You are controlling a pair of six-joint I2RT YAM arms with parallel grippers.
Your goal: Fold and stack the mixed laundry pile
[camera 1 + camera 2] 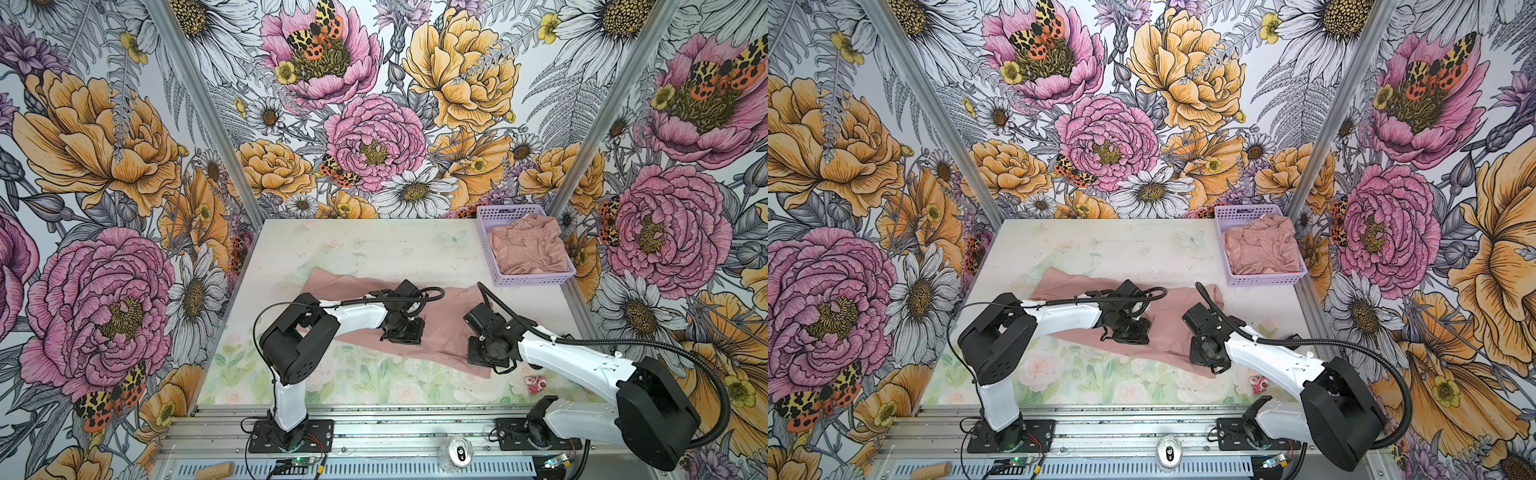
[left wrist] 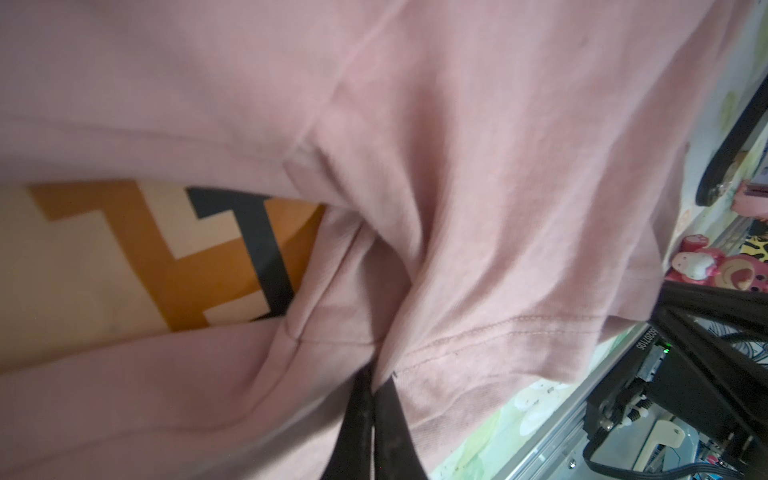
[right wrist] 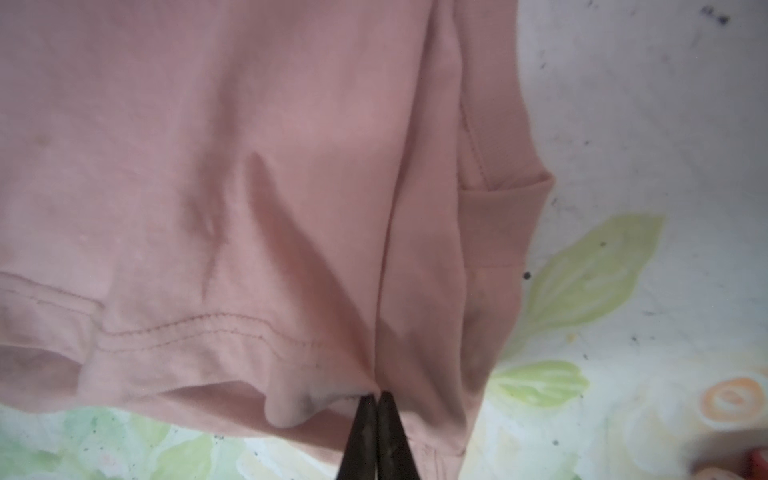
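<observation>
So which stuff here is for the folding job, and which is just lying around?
For the job: pink T-shirt, pinched by the left end effector and right end effector; pink clothes piled in the purple basket.
Just lying about: the basket itself, small red toy, drinks can, wooden peg.

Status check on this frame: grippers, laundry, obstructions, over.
Both shut on pink T-shirt hem: left gripper, right gripper. More pink garments in lavender basket. Small toy beside right arm, clear of shirt.
</observation>
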